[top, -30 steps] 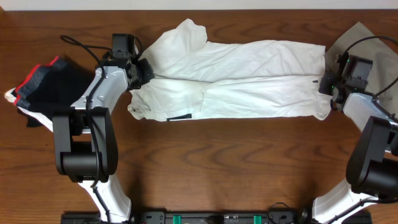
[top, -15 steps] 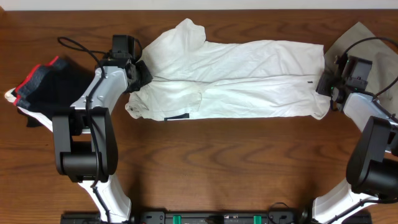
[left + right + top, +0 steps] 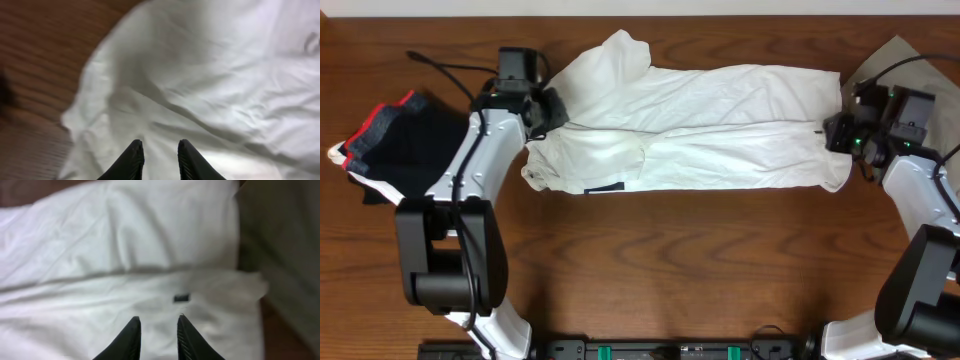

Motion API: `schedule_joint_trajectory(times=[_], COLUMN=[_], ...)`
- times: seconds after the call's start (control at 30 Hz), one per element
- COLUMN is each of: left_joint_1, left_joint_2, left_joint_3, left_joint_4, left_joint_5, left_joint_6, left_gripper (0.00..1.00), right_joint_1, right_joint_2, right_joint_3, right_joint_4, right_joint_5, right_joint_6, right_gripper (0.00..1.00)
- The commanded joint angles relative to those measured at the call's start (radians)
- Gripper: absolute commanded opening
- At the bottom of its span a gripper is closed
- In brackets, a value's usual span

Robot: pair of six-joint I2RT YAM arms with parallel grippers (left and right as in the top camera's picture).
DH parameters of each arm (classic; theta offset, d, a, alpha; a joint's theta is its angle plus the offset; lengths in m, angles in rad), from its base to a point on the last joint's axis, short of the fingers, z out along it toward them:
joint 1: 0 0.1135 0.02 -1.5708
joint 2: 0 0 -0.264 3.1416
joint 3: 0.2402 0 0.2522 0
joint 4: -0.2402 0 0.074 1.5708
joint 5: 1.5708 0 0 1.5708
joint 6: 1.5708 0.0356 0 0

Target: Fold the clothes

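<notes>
Lying beneath L hand [image 3: 159,146]: white garment [image 3: 710,130]

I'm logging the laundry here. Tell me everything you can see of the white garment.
The white garment is thin, creased cloth, lying as a long band on the table, a flap jutting at its upper left, a dark tag near its lower edge. The left gripper and right gripper sit over its ends, jaws open.

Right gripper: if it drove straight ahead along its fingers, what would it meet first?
The white garment, most likely: the right gripper points onto its cloth near the small dark tag. How far off the cloth lies is unclear.
</notes>
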Motion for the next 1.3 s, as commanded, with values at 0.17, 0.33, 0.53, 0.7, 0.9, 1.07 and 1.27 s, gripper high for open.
schedule_joint_trajectory(times=[0.17, 0.33, 0.53, 0.7, 0.9, 1.07, 1.27], left_joint_1=[-0.044, -0.043, -0.043, -0.043, -0.043, -0.043, -0.043], left_joint_2=[0.091, 0.146, 0.226, 0.277, 0.308, 0.308, 0.308], left_joint_3=[-0.005, -0.005, -0.005, -0.005, -0.013, -0.053, -0.163], left_joint_4=[-0.06, -0.097, -0.171, -0.317, -0.523, -0.639, -0.644], left_joint_5=[-0.005, -0.005, -0.005, -0.005, -0.005, -0.005, -0.005], left_joint_6=[0.032, 0.033, 0.035, 0.035, 0.035, 0.035, 0.035], left_gripper=[0.26, 0.26, 0.27, 0.27, 0.27, 0.26, 0.27], right_joint_1=[0.032, 0.045, 0.056, 0.055, 0.055, 0.055, 0.044], right_joint_2=[0.069, 0.137, 0.214, 0.222, 0.222, 0.222, 0.222], right_joint_3=[0.01, 0.01, 0.01, 0.01, -0.01, -0.045, -0.103], right_joint_4=[-0.086, -0.089, -0.135, -0.298, -0.534, -0.62, -0.642], right_joint_5=[-0.063, -0.05, 0.027, 0.103, 0.185, 0.286, 0.311], right_joint_6=[-0.024, -0.024, -0.024, -0.023, 0.04, 0.113, 0.188], right_gripper=[0.25, 0.31, 0.4, 0.43, 0.35, 0.38, 0.39])
